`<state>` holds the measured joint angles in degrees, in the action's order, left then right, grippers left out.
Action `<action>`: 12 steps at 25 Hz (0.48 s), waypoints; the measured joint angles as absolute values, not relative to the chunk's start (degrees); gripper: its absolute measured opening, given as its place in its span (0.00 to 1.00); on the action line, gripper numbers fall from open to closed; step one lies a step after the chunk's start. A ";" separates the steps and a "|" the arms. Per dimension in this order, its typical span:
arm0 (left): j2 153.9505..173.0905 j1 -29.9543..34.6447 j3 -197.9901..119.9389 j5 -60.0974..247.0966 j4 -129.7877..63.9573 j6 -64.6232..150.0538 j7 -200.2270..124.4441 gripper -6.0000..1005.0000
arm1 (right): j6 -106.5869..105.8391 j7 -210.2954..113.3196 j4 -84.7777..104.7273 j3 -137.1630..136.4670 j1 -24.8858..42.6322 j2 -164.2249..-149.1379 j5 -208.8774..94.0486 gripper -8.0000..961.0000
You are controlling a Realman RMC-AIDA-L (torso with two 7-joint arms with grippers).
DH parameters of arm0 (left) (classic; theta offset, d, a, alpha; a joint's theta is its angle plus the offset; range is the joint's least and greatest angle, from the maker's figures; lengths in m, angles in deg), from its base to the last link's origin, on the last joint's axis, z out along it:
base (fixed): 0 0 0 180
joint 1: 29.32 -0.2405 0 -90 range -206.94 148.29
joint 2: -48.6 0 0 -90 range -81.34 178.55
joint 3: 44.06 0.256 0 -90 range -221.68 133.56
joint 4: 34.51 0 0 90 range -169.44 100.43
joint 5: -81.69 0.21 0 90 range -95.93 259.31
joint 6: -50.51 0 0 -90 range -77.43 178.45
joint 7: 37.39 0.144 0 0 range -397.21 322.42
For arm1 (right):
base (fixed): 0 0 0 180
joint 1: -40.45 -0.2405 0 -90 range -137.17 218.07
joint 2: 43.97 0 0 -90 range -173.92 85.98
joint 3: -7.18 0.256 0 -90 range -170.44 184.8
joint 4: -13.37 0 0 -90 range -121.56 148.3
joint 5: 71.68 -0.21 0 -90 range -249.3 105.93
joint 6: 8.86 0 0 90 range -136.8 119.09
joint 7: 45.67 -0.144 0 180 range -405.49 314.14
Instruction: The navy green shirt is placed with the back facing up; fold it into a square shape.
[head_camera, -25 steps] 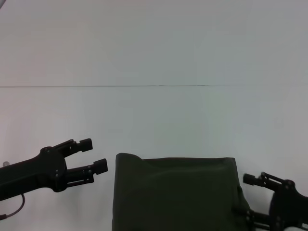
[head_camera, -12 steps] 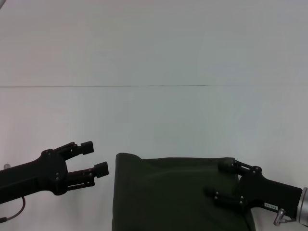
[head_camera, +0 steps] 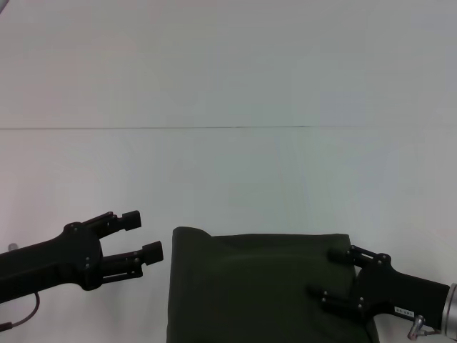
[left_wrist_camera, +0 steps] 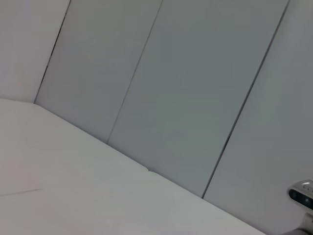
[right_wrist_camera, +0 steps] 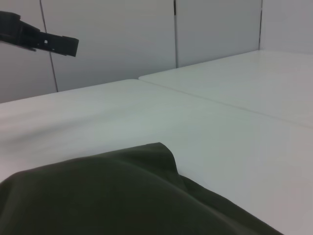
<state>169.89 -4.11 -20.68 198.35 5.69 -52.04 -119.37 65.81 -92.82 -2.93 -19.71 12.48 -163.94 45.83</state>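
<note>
The navy green shirt [head_camera: 250, 286] lies folded into a dark rectangular block at the near middle of the white table [head_camera: 228, 179]; its near part runs out of the head view. My right gripper [head_camera: 325, 273] is open, with both fingers over the shirt's right part near its far right corner. To the left of the shirt's left edge and apart from it, my left gripper [head_camera: 146, 234] is open with nothing between its fingers. The right wrist view shows the shirt [right_wrist_camera: 122, 196] close up, with a raised fold corner, and the left gripper [right_wrist_camera: 44, 41] far off.
A thin seam [head_camera: 157, 128] crosses the table beyond the shirt. The left wrist view shows the table surface [left_wrist_camera: 73, 186], grey wall panels [left_wrist_camera: 186, 98] and part of a camera at the right edge.
My right gripper has come in from the near right corner over the shirt's right part. The left gripper has edged slightly toward the shirt. The shirt has not visibly moved.
</note>
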 joint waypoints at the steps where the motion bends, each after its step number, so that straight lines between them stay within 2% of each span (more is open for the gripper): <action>1: 169.89 -4.11 -20.68 198.41 5.68 -52.04 -119.39 0.93 | 65.72 -92.82 -2.93 -19.71 12.48 -163.94 45.83 0.84; 8: 169.88 -3.90 -20.54 198.86 5.78 -51.95 -121.62 0.93 | 73.41 -92.32 -4.42 -17.37 13.99 -163.80 44.83 0.84; 12: 168.95 -1.71 -18.11 202.67 6.61 -51.82 -129.93 0.93 | 83.99 -92.18 -7.98 -14.67 17.10 -163.65 41.90 0.85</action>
<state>168.95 -1.71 -18.11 202.67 6.61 -51.82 -129.93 83.99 -92.18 -7.98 -14.67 17.10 -163.65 41.90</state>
